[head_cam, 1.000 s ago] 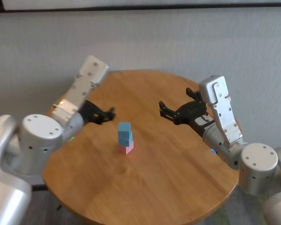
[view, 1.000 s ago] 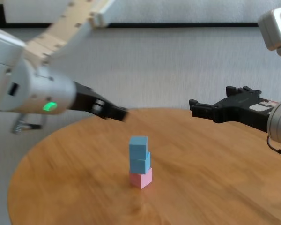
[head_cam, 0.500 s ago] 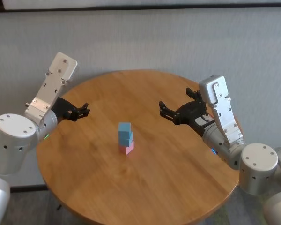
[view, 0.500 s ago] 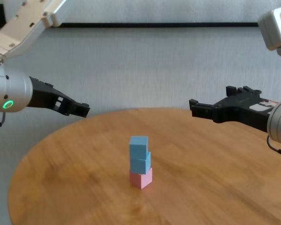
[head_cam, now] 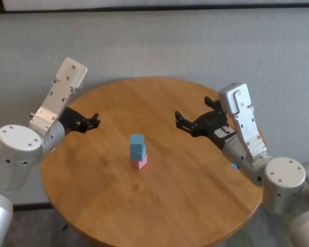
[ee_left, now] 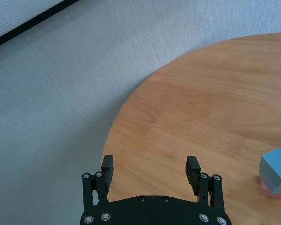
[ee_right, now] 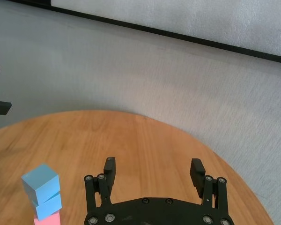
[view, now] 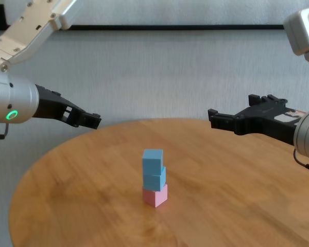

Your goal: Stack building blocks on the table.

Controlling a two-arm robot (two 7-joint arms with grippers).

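Standing near the middle of the round wooden table (head_cam: 195, 206) is a three-block tower: a pink cube (head_cam: 139, 163) at the base, a light blue cube (head_cam: 138, 151) on top of it, and a second light blue cube (head_cam: 136, 140) at the summit. The three cubes touch face to face but are not squarely aligned; in the chest view each is turned slightly relative to the one beneath. The left gripper (head_cam: 92, 121) hovers above the table's left edge, well apart from the tower, with its two black fingers (ee_left: 107, 167) spread apart and nothing between them. The right gripper (head_cam: 193, 120) hangs over the right side of the tabletop, likewise well clear of the tower, its fingers (ee_right: 109, 167) parted and empty. Each wrist view shows the tower off to one side of that arm's own fingers, not between them. A green indicator light (view: 11, 115) glows on the left arm's housing, and a small blue light (head_cam: 234, 165) shows on the right arm. No brand name, label or legible writing appears on the cubes, the table or the arms. Behind the table rises a pale textured wall (head_cam: 165, 46) with a dark horizontal strip (view: 195, 27) near its top.
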